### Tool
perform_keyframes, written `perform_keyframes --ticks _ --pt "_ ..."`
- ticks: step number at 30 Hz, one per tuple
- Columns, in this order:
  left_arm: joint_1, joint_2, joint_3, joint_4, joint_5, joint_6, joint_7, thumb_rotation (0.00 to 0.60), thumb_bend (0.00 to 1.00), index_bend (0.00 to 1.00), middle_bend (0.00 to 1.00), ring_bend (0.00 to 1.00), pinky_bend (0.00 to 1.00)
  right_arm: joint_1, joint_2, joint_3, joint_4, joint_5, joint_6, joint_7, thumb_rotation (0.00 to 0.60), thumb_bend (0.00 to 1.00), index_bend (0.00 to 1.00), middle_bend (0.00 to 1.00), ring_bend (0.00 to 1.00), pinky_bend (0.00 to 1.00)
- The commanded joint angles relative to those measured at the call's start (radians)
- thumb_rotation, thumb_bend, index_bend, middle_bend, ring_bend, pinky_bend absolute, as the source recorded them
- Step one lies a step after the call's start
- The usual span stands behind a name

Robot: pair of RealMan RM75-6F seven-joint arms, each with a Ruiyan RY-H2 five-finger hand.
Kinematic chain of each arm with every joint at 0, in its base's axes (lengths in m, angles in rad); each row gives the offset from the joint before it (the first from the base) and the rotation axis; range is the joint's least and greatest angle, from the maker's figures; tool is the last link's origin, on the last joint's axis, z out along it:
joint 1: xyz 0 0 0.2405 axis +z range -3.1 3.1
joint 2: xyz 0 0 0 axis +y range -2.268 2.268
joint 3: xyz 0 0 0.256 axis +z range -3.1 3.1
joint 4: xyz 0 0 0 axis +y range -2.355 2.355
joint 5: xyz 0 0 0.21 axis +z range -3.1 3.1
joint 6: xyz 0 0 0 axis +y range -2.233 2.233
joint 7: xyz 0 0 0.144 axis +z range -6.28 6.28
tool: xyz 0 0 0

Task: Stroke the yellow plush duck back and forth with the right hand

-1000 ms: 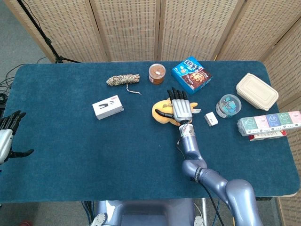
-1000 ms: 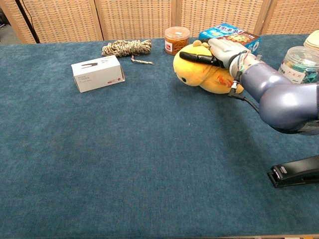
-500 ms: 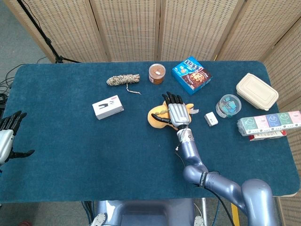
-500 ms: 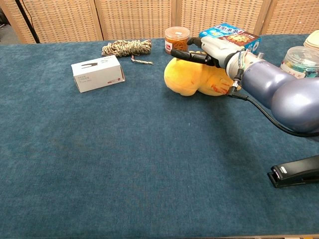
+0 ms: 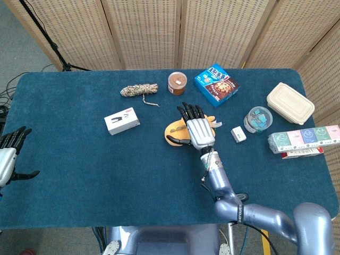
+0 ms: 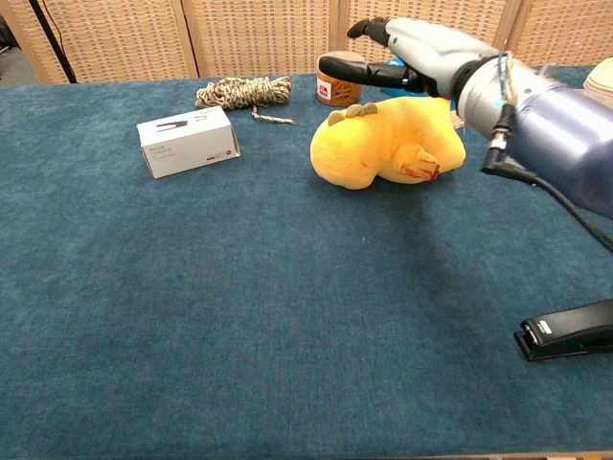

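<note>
The yellow plush duck [image 6: 383, 146] lies on its side near the table's middle, its head end to the left; the head view shows only part of the duck [image 5: 173, 130] beside my hand. My right hand [image 6: 412, 53] hovers above it with fingers spread and holds nothing; a gap shows between palm and plush. Seen from above, the right hand [image 5: 195, 130] covers most of the duck. My left hand [image 5: 9, 154] hangs off the table's left edge, fingers apart, empty.
A white box [image 5: 121, 120] and a rope coil [image 5: 139, 90] lie left of the duck. Behind it stand a brown jar [image 5: 177, 83] and a blue cookie box [image 5: 215, 85]. Right: small white item [image 5: 238, 134], clear tub [image 5: 257, 119], lidded container [image 5: 290, 103]. A black stapler [image 6: 567, 331] lies near right.
My right hand has lifted off the duck and shifted left and toward me. The duck has rolled and slid a little left, its face turned away.
</note>
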Motion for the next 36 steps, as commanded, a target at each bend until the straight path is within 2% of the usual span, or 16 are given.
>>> perform_keyframes --ticks 1,5,8,13,18,26,36 --pt "0.005 0.0 0.005 -0.003 0.009 0.007 0.0 0.6 0.0 0.0 0.0 0.0 0.0 -0.1 0.172 -0.085 -0.207 -0.108 0.11 -0.064 0.0 0.0 0.0 0.0 0.0 0.0" --pt "0.016 -0.002 0.015 -0.008 0.028 0.022 0.004 0.6 0.0 0.0 0.0 0.0 0.0 -0.188 0.304 -0.153 -0.319 -0.182 0.172 -0.044 0.0 0.0 0.0 0.0 0.0 0.0" --pt "0.027 -0.007 0.025 -0.012 0.045 0.037 0.01 0.6 0.0 0.0 0.0 0.0 0.0 -0.248 0.381 -0.195 -0.363 -0.227 0.211 0.0 0.0 0.0 0.0 0.0 0.0 0.0" --pt "0.046 -0.019 0.042 -0.015 0.075 0.066 0.03 0.6 0.0 0.0 0.0 0.0 0.0 -0.337 0.481 -0.257 -0.391 -0.301 0.269 0.093 0.0 0.0 0.0 0.0 0.0 0.0" --pt "0.068 -0.044 0.054 -0.004 0.107 0.108 0.045 0.6 0.0 0.0 0.0 0.0 0.0 -0.422 0.558 -0.31 -0.366 -0.363 0.329 0.192 0.0 0.0 0.0 0.0 0.0 0.0" --pt "0.083 -0.069 0.062 0.014 0.137 0.129 0.018 0.6 0.0 0.0 0.0 0.0 0.0 -0.559 0.606 -0.372 -0.249 -0.407 0.425 0.357 0.0 0.0 0.0 0.0 0.0 0.0" --pt "0.094 -0.104 0.064 0.076 0.167 0.158 0.028 0.6 0.0 0.0 0.0 0.0 0.0 -0.66 0.544 -0.391 -0.1 -0.447 0.505 0.474 0.0 0.0 0.0 0.0 0.0 0.0"
